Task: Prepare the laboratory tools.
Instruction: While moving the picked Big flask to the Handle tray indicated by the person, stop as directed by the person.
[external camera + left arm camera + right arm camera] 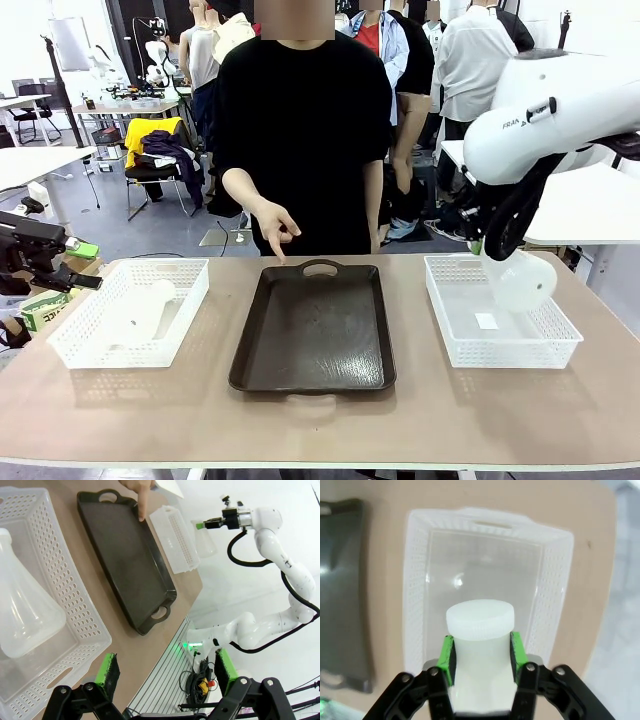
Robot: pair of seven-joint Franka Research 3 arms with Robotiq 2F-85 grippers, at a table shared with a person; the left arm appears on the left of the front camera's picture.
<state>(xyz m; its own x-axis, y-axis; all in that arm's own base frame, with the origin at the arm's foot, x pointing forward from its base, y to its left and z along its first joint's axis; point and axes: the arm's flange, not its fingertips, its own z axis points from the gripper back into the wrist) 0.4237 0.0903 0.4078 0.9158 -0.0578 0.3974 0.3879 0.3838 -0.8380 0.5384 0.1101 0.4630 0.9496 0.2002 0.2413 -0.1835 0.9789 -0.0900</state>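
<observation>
Two flasks are in play. The first flask (pixel 525 282) hangs in my right jaws, which are clamped on its narrow neck, one of the green pads (pixel 448 660) pressed to each side just under the flat round top. Its long axis is tilted, with the neck uppermost at my pads and the wide base lowest, leaning toward the counter's right edge. It is in the air above the right basket (pixel 505 355), which stands near the right edge of the counter (pixel 320 420). The second flask (pixel 140 312) lies on its side inside the left basket (pixel 100 357), near the counter's left edge. Its long axis runs diagonally, with the neck toward the far edge and the broad base toward the near left corner. My left jaws stand wide apart and hold nothing; the left pads (pixel 109 672) hover off the counter's left edge, just beside that basket and touching neither it nor the flask. I count two white mesh baskets, one at each end, and one dark tray (pixel 315 330) between them at the middle of the counter. From the far edge one person's hand (pixel 272 228) reaches down, its forefinger pointing at the tray's far rim beside the handle.
</observation>
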